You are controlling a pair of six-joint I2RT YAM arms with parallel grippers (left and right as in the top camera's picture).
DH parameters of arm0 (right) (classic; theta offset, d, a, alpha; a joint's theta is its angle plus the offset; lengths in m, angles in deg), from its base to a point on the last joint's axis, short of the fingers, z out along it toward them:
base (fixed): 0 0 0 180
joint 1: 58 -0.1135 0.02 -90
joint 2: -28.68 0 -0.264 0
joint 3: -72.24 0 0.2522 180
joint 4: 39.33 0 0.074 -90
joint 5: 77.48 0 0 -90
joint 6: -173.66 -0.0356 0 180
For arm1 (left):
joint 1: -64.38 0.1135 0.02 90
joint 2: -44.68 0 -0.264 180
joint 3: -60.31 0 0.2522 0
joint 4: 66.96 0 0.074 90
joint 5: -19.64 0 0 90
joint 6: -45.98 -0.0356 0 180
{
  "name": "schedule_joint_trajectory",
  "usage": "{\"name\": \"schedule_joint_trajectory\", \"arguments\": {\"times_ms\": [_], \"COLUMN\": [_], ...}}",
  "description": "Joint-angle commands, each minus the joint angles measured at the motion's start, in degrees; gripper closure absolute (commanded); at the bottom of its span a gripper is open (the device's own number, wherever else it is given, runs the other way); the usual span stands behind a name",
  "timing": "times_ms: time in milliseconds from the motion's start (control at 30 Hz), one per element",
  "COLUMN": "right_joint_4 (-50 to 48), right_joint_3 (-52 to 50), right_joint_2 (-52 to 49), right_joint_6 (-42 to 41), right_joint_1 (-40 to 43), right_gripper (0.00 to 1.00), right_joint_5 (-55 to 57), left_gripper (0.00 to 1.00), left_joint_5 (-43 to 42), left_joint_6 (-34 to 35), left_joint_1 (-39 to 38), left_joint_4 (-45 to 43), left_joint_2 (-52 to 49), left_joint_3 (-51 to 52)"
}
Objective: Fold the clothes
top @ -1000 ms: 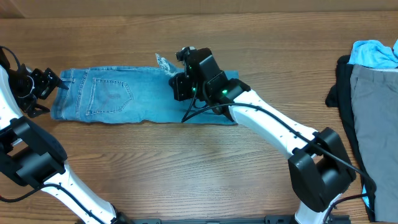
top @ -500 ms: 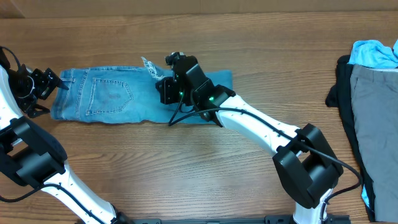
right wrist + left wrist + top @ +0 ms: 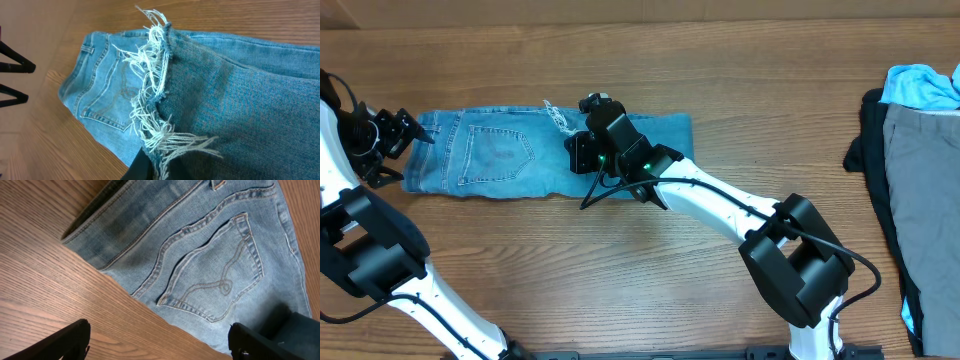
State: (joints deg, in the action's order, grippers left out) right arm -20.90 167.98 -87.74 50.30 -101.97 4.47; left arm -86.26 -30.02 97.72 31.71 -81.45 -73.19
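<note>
Jeans (image 3: pixel 500 150) lie flat along the far left part of the table (image 3: pixel 620 280), waist to the left, back pocket (image 3: pixel 215 270) facing up. The leg is doubled back over itself, and that fold has crept on. A second ago the frayed hem (image 3: pixel 150 90) sat over the middle of the leg; now it is further left, closer to the pocket, white threads splayed out. The folded end on the right has drawn in a touch too.

The right gripper (image 3: pixel 150 167) has travelled left with it, arm stretched across from the near right. Two dark fingers show at the bottom of the wrist view, pressed tight against the denim just below the fringe, so it is pinching the jeans at the hem. From overhead its black body covers the mid-leg.

The left gripper (image 3: pixel 400 150) has not budged in that second. It hovers just off the waistband at the far left, fingers (image 3: pixel 65 340) spread wide, nothing between them. Its wrist view looks down on the pocket and waistband, with bare wood beside.

The table is brown wood grain, running side to side. Over at the right edge, well apart from the jeans, sits the pile: a grey garment (image 3: pixel 920 170) lying on a black one (image 3: pixel 868 150), and a sky-blue one (image 3: pixel 920 85) bunched at the far end.
</note>
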Motion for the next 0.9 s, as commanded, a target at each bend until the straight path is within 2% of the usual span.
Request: {"name": "schedule_joint_trajectory", "arguments": {"times_ms": [0, 400, 433, 467, 500, 567, 667, 800, 867], "right_joint_4": [-1.7, -4.4, -4.4, -4.4, -4.4, -4.4, -4.9, -5.9, -3.4], "right_joint_3": [1.7, 1.7, 1.7, 1.7, 1.7, 1.7, 1.7, 1.8, 1.8], "right_joint_2": [-0.7, -1.9, -1.9, -1.9, -1.9, -1.9, -1.9, -0.9, 1.1], "right_joint_6": [-2.7, -4.2, -4.2, -4.2, -4.4, -4.4, -4.3, -0.8, -0.4], "right_joint_1": [-0.3, -0.3, -0.3, -0.3, -0.3, -0.3, -0.3, 0.2, 1.8], "right_gripper": [0.96, 0.96, 0.89, 0.69, 0.45, 0.13, 0.02, 0.00, 0.00], "right_joint_5": [0.6, 0.5, 0.5, 0.5, 0.5, 0.2, -2.1, -6.7, -6.6], "left_gripper": [0.09, 0.09, 0.09, 0.09, 0.09, 0.09, 0.09, 0.10, 0.14], "left_joint_5": [-0.4, -0.2, -0.2, -0.2, -0.2, -0.2, -0.3, -3.1, -8.7], "left_joint_6": [-0.3, -0.3, -0.3, -0.3, -0.3, -0.8, -1.2, -2.1, -4.8], "left_joint_1": [-0.4, -0.4, -0.4, -0.4, -0.4, -0.4, -0.4, -0.4, -0.8], "left_joint_4": [0.2, 0.2, 0.1, 0.1, 0.0, -0.1, -0.5, -0.6, -0.7], "left_joint_2": [0.3, 0.3, 0.3, 0.3, 0.3, 0.3, 0.3, 0.3, 0.3], "left_joint_3": [-1.3, -1.3, -1.3, -1.3, -1.3, -1.3, -1.3, -1.3, -1.3]}}
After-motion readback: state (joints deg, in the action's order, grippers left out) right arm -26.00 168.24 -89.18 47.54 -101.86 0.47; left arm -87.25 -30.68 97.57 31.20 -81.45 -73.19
